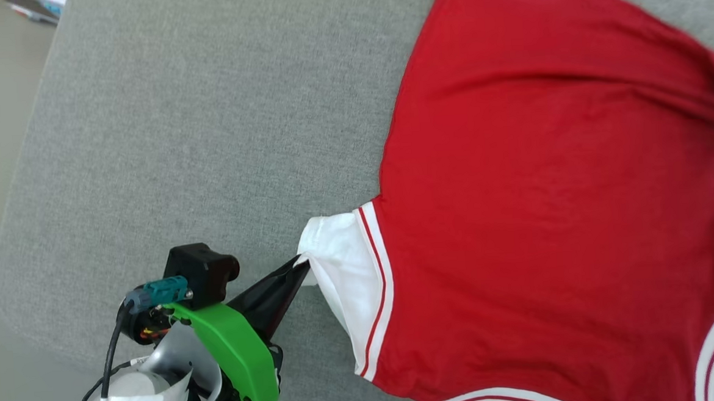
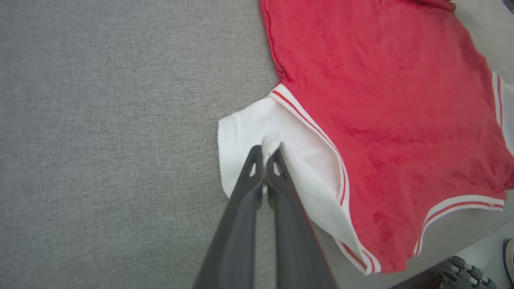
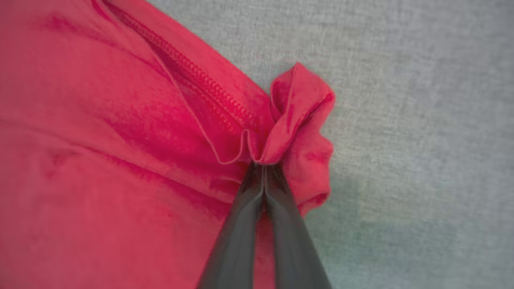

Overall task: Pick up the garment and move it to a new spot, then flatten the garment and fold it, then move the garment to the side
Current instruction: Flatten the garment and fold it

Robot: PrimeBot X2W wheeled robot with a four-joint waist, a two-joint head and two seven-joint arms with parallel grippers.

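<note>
1. The garment (image 1: 547, 215) lies spread on the grey fabric-covered surface (image 1: 177, 143). It is well away from the surface's rounded corner, and its striped trim reaches close to the edge nearest the robot. The side facing up is plain red, with no lettering showing.
2. The left pincer (image 1: 299, 267) is closed tight on the outer edge of the white sleeve (image 1: 342, 268), and a small nub of cloth is pinched between its fingers.
3. The right pincer (image 3: 263, 166) is also fully closed. It grips a bunched corner of the red hem (image 3: 301, 104), which puckers up above the fingertips.
4. As for progress, I'd say the work is at an early or middle stage. The garment looks mostly opened out, though creases run across the body and the sleeve is partly folded under itself.
5. With both ends held, this reads as a tug to stretch it flat or a lift to shift it (I can't tell which from here).
6. No fold has been made yet, and the final move to the side also remains.
</note>
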